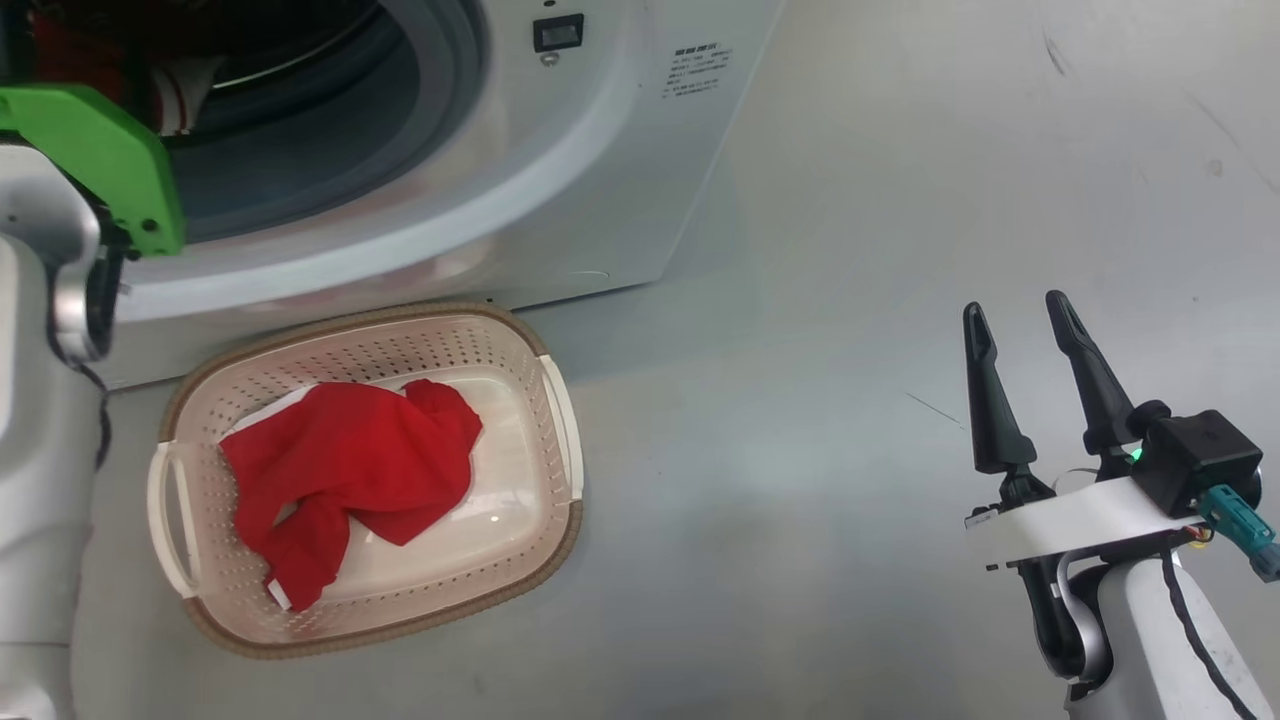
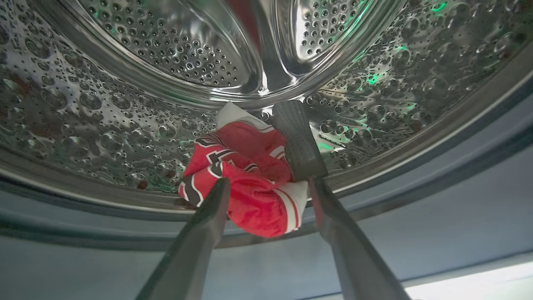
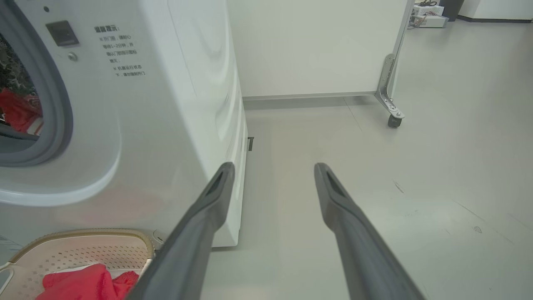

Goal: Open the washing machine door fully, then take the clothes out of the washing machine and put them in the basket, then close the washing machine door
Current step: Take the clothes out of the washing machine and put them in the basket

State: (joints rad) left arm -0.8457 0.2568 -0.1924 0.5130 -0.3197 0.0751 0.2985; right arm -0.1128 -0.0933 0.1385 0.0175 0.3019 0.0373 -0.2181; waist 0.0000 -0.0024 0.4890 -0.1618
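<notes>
Currently the washing machine (image 1: 600, 150) stands open, the basket (image 1: 565, 420) just before it holding a red garment (image 1: 350, 460). The red jersey (image 2: 250, 196) lies in the drum (image 2: 104, 125) between the wide-spread fingers of the left gripper (image 2: 256, 143), ungrasped. The right gripper (image 1: 1017, 305) has its fingers wide apart, empty.

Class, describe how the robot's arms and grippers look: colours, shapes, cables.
The right gripper has two long, tapering dark fingers on a white bracket, with a black box, a teal plug and a black cable down the pale grey forearm. The left arm is pale grey with a bright green cover; its fingers are dark grey.
</notes>
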